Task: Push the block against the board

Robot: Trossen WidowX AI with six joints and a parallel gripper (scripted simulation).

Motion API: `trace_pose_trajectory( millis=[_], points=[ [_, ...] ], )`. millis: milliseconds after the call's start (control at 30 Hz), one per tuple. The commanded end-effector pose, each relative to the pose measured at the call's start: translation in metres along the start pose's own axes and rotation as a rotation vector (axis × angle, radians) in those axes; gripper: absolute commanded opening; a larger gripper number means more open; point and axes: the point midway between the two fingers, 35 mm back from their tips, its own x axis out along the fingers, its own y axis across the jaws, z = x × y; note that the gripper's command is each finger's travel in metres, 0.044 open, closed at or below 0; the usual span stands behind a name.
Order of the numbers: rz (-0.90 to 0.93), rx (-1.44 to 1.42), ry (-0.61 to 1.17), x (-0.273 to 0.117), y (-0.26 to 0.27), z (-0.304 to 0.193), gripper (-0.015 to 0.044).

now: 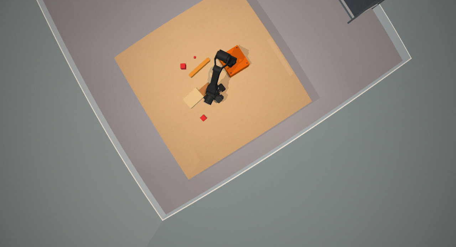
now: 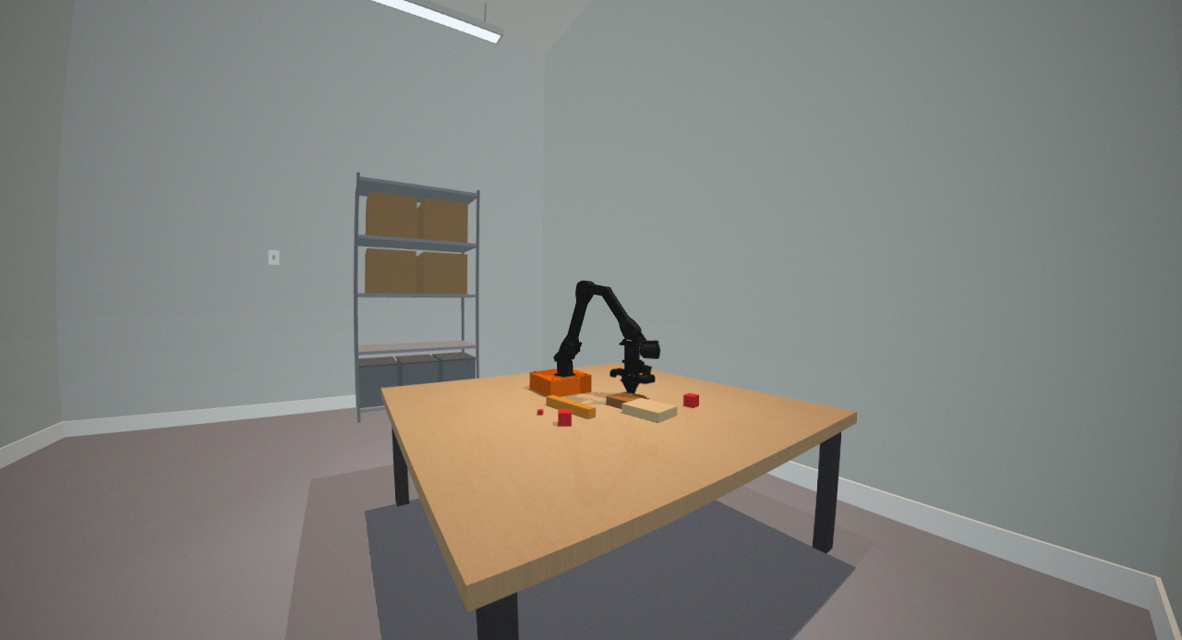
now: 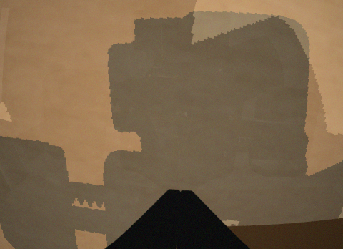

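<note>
The pale cream board (image 1: 192, 98) (image 2: 648, 409) lies flat on the table. The brown square block (image 1: 202, 88) (image 2: 616, 400) lies beside its arm-facing side, very close to it. The arm hides part of the block in the overhead view, so I cannot tell whether a whole side touches or whether the edges are even. The block also shows at the lower right of the wrist view (image 3: 289, 237). My gripper (image 2: 630, 391) (image 3: 179, 200) is shut and empty, pointing down beside the block, on the side away from the board. From above, its tips are hidden under the arm.
An orange bar (image 1: 199, 67) (image 2: 570, 406) lies between the arm's orange base (image 1: 239, 65) (image 2: 560, 382) and two red cubes, one larger (image 1: 182, 66) (image 2: 564, 418) and one tiny (image 1: 194, 57) (image 2: 539, 411). Another red cube (image 1: 203, 118) (image 2: 691, 400) lies past the board's other side.
</note>
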Motion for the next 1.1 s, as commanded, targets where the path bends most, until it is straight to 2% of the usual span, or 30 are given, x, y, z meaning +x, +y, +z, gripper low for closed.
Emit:
trace_pose_trajectory(
  millis=[0, 1067],
  points=[
    [-0.003, -0.001, 0.002, 0.0, 0.0, -0.005, 0.0],
    [-0.003, 0.0, -0.001, -0.001, -0.001, 0.037, 0.0]
  ],
)
